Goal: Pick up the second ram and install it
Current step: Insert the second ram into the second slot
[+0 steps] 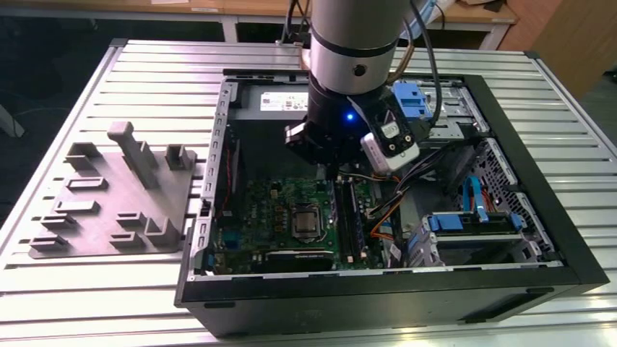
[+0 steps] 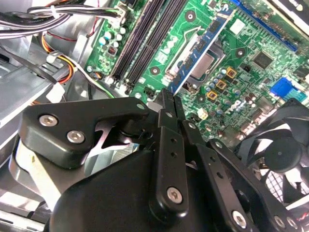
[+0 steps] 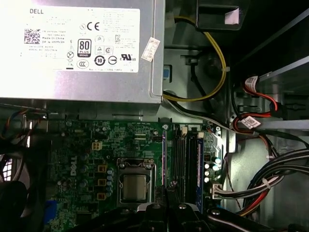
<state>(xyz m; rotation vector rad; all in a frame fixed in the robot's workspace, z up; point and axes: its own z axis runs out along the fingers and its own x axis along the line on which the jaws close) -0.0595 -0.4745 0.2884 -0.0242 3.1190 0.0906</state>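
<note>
Gripper (image 2: 171, 99) grasp cannot be made out
The arm's wrist (image 1: 352, 108) covers most of it in the exterior view; in the first wrist view its black body hides the memory slots' (image 3: 186, 154) ends.

Slatted, silvery metal table (image 1: 97, 289), taken from the exterior view. Carries an open black computer case (image 1: 386, 293) laid on its side with the opening upward, toward the exterior view's right, and a flat grey plate (image 1: 97, 217) studded with upright blocks and posts toward the exterior view's left. Set just beside each other, perhaps touching along the case's wall.
</note>
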